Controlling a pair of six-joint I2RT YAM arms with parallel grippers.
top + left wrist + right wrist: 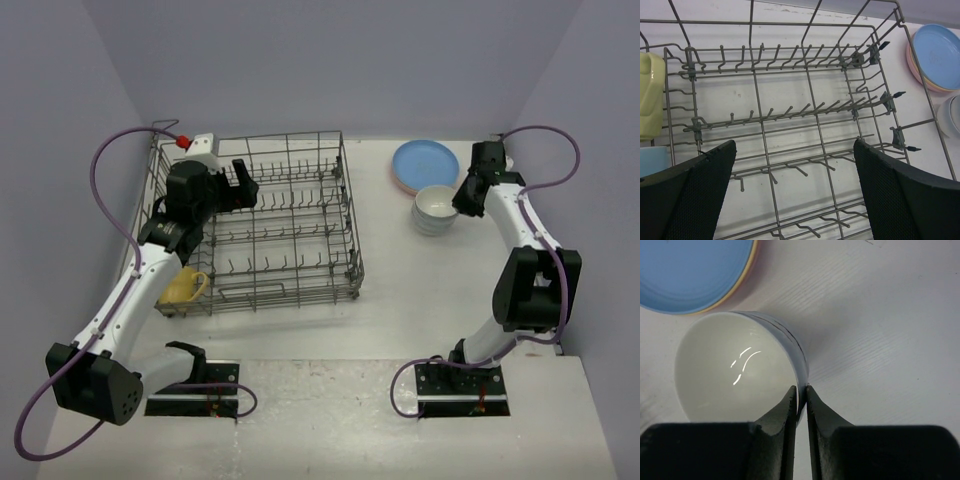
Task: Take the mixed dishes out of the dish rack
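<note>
The white table (400, 300) carries everything. The biggest thing on it is the grey wire dish rack (345, 200), and I give all places from this rack. In the left wrist view I see only bare tines and wires on the rack's middle rows.

To the right of the rack, near its far corner, is a pile of round plates. The blue plate (425, 163) is on top, a pink edge (912, 60) shows under it, and an orange-yellow edge (747, 277) shows also. Just on the near side of this pile, also to the right of the rack and apart from it, is a stack of white bowls (434, 222).

At the near left corner of the rack lies a yellow mug (182, 287), partly under my left arm. In the left wrist view a pale yellow piece (650, 95) and a light blue piece (652, 160) show at the rack's side. Both are cut by the frame, so I cannot tell if they are inside the wires.

My left gripper (795, 150) hangs over the left part of the rack, its jaws wide apart and holding nothing. My right gripper (801, 392) is at the bowls: its jaws are narrow and pinch the rim of the top bowl (735, 375), one finger inside, one outside.
</note>
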